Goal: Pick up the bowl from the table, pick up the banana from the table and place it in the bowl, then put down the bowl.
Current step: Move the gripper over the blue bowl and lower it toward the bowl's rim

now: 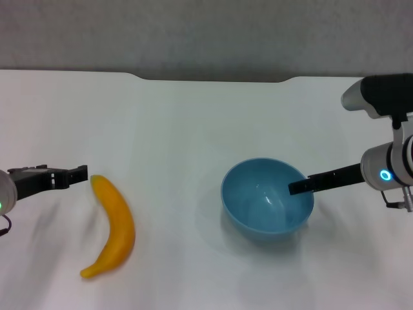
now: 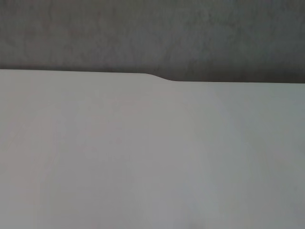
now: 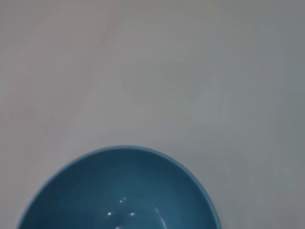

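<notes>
Two grippers are engaged. Left gripper [image 1: 82, 172] sits just beside the banana's [image 1: 114, 226] upper end, near the table [image 1: 193, 116]; whether its fingers are open cannot be told. It should centre over the banana's middle before closing. Right gripper [image 1: 295, 188] has one finger inside the bowl [image 1: 266, 208] at its rim; grip unconfirmed. White tabletop, notched far edge, grey wall behind.

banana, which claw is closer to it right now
Left. The left claw sits just beside the banana top end; the right claw is across the table at the bowl rim.
</notes>
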Controlling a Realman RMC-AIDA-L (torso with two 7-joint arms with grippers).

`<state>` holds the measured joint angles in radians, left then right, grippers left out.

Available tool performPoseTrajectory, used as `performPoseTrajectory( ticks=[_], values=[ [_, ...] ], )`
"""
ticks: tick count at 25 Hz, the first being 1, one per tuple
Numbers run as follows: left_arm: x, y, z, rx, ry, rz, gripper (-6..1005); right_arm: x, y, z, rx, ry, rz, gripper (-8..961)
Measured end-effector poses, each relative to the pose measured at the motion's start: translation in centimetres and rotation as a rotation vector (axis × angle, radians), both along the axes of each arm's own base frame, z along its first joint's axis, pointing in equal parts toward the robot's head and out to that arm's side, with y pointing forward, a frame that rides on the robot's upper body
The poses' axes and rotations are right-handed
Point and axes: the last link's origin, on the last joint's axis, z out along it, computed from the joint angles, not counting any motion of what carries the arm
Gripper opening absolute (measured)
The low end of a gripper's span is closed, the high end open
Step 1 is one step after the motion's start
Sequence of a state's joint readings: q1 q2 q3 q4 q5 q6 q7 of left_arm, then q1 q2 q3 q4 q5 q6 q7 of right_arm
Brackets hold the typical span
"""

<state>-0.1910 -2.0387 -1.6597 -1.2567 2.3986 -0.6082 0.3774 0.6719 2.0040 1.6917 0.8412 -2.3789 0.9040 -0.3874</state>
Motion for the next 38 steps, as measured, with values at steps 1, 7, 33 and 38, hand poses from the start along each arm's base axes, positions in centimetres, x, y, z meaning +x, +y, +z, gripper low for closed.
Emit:
performPoseTrajectory(
  ticks=[1, 7, 33, 38],
  values=[
    [0.0, 0.0, 0.0, 0.000, 0.000, -0.001, 891, 0.2, 0.1, -0.1, -0.001, -0.004, -0.005, 890],
    [0.1, 0.1, -0.1, 0.002, -0.002, -0.002, 890, 0.2, 1.0, -1.0, -0.004, -0.024, -0.003, 888],
    [0.2, 0.5, -0.1, 0.017, -0.009, -0.007, 890, 1.2, 0.9, -2.3, -0.007, -0.045, 0.008, 705],
    [0.2, 0.5, 0.0, 0.021, -0.009, -0.005, 890, 1.2, 0.9, -2.3, -0.002, -0.052, 0.021, 472]
  ],
)
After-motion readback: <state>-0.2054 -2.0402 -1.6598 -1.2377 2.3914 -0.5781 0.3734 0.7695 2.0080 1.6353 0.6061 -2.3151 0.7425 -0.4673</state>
